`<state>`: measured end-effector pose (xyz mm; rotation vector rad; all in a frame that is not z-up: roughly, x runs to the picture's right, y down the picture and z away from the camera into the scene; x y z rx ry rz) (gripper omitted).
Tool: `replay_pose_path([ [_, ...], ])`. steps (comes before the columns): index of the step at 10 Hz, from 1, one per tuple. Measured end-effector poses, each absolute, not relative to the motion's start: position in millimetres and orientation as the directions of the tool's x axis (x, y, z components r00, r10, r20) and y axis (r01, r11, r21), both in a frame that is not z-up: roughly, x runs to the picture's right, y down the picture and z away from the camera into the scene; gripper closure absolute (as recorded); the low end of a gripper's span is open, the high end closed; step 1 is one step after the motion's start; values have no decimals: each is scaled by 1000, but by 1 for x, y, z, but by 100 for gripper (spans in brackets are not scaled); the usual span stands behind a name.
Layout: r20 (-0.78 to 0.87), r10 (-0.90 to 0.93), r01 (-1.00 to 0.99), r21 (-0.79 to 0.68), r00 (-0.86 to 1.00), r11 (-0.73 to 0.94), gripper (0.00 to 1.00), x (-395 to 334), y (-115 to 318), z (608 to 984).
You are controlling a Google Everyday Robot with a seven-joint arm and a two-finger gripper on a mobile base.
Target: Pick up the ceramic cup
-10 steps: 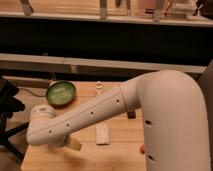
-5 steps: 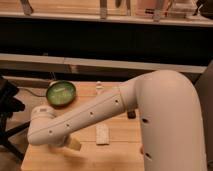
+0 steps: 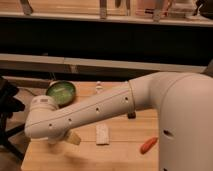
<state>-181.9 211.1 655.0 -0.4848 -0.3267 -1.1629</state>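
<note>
A small white object [image 3: 98, 86] stands at the back of the wooden table [image 3: 120, 150], just above my arm; it looks like the ceramic cup, and its lower part is hidden by the arm. My white arm [image 3: 95, 112] stretches across the table from right to lower left and ends in a rounded joint [image 3: 44, 119]. The gripper points down below that joint and partly shows.
A wide green bowl [image 3: 61, 92] sits at the back left. A pale yellow piece [image 3: 73, 138] pokes out under the joint. A white flat packet [image 3: 102, 134], an orange-red item [image 3: 148, 144] and a dark object [image 3: 131, 115] lie on the table. A black stand [image 3: 9, 107] is at the left.
</note>
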Motion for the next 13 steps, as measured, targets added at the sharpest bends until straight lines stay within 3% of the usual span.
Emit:
replay_pose_path([
  [6,520,-812,964,-115,266,241,20,-237,202,651],
  [13,555,-795,969,-100,243,226,20,-209,213,663],
])
